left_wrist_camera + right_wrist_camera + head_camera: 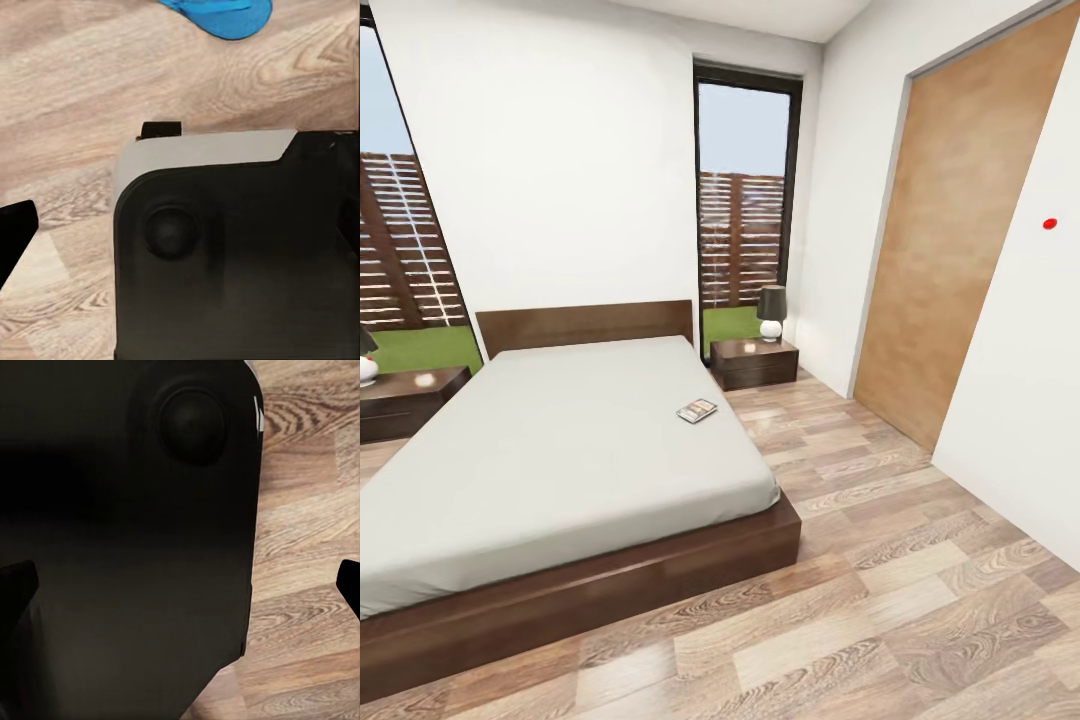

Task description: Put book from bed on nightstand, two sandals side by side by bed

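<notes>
While the book (697, 410) lies on the bed (560, 450), a sandal (225, 15) shows at the left wrist; end effector states unclear.

You see a pale grey-white mattress on the bed (560, 450), framed in dark brown wood with a matching headboard. The book (697, 411) shows a pale grey cover with orange and dark print. Both nightstands (754, 362) are glossy dark brown; the lamp (771, 313) has a dark shade over a white base. Floor planks (900, 600) alternate light beige and brown swirling grain. Walls are white, the sliding panel (960, 220) tan wood with a small red dot (1049, 223) on the wall beside it. Beyond the left fingers, a bright blue sandal (225, 15) lies on the floor by your black and grey robot body (240, 247).
</notes>
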Motion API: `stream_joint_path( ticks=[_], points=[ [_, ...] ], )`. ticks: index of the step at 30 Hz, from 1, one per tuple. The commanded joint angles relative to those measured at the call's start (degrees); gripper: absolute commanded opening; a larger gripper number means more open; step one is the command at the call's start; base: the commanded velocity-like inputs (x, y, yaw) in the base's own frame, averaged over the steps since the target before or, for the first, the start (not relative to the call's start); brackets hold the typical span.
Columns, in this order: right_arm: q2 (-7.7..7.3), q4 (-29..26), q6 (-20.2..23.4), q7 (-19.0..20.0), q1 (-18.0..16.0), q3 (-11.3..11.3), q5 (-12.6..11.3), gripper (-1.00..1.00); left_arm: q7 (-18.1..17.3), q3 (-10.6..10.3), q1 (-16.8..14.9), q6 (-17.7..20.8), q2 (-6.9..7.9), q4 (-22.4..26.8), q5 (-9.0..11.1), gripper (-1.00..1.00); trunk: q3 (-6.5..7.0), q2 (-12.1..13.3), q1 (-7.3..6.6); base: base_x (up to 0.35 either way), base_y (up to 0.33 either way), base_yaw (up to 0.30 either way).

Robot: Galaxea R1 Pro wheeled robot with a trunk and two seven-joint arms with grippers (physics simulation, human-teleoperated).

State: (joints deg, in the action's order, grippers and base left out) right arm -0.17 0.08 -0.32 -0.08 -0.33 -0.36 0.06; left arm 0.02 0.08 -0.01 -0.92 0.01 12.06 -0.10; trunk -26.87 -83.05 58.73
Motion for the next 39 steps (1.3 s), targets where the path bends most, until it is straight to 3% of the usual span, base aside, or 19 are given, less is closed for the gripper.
stream_joint_path(
  ticks=[1,13,22,23,27,28,29,31,34,35,36,39],
  points=[
    [0.00,0.0,-0.1,0.0,0.0,-0.1,0.0,1.00,0.0,0.0,0.0,0.1,0.03,2.2,0.0,1.00,-0.06,0.0,0.00,0.000,0.000,0.000],
    [-0.08,-0.1,-0.2,0.0,0.0,-0.1,0.0,1.00,-1.8,0.0,-0.1,4.7,0.20,22.0,0.0,1.00,-0.06,0.0,0.00,0.000,0.000,0.000],
    [-0.09,-0.2,-0.2,-0.1,0.0,-0.1,0.1,1.00,-5.8,0.0,-1.7,5.3,-0.13,31.0,0.2,1.00,-0.06,0.0,0.00,0.000,0.000,0.000],
    [-0.09,-0.4,-0.2,-0.1,0.0,-0.1,0.1,1.00,-10.8,0.0,-4.4,5.6,-0.11,32.1,2.0,1.00,-0.06,0.0,0.00,0.000,0.000,0.000],
    [-0.09,-0.6,-0.2,-0.1,0.0,-0.1,0.1,1.00,-20.2,0.1,-6.0,6.6,0.15,32.4,5.2,1.00,-0.06,0.0,0.00,0.000,0.000,0.000],
    [-0.12,-0.8,-0.3,-0.1,0.0,-0.1,0.1,1.00,-25.4,0.1,-6.4,7.0,0.29,32.5,6.4,1.00,-0.06,0.0,0.00,0.000,0.000,0.000],
    [-0.13,-0.9,-0.3,-0.1,0.0,-0.1,0.1,1.00,-27.9,0.2,-6.6,7.1,0.52,32.5,6.9,1.00,-0.06,0.0,0.00,0.000,0.000,0.000],
    [-0.20,-1.5,-0.3,-0.1,0.0,-0.1,0.1,1.00,-30.2,0.2,-6.7,7.2,1.12,32.5,7.5,1.00,-0.06,0.0,0.00,0.000,0.000,0.000],
    [-0.31,-6.5,-0.2,-0.3,0.0,-0.1,0.1,1.00,-32.0,1.2,-6.8,7.2,2.44,32.4,9.0,1.00,-0.06,0.0,0.00,0.000,0.000,0.000],
    [-0.36,-9.3,0.1,-0.3,0.0,-0.1,0.1,1.00,-32.2,1.8,-6.8,7.1,2.67,32.4,9.6,1.00,-0.06,0.0,0.00,0.000,0.000,0.000],
    [-0.45,-15.5,0.4,-0.4,0.0,-0.1,0.1,1.00,-32.5,2.8,-6.8,6.9,2.92,32.4,10.6,1.00,-0.06,0.0,0.00,0.000,0.000,0.000],
    [-0.45,-20.2,0.5,-0.5,-0.1,-0.2,0.1,1.00,-32.5,3.3,-6.8,6.9,3.03,32.4,10.9,1.00,-0.06,0.0,0.00,0.000,0.000,0.000]
  ],
)
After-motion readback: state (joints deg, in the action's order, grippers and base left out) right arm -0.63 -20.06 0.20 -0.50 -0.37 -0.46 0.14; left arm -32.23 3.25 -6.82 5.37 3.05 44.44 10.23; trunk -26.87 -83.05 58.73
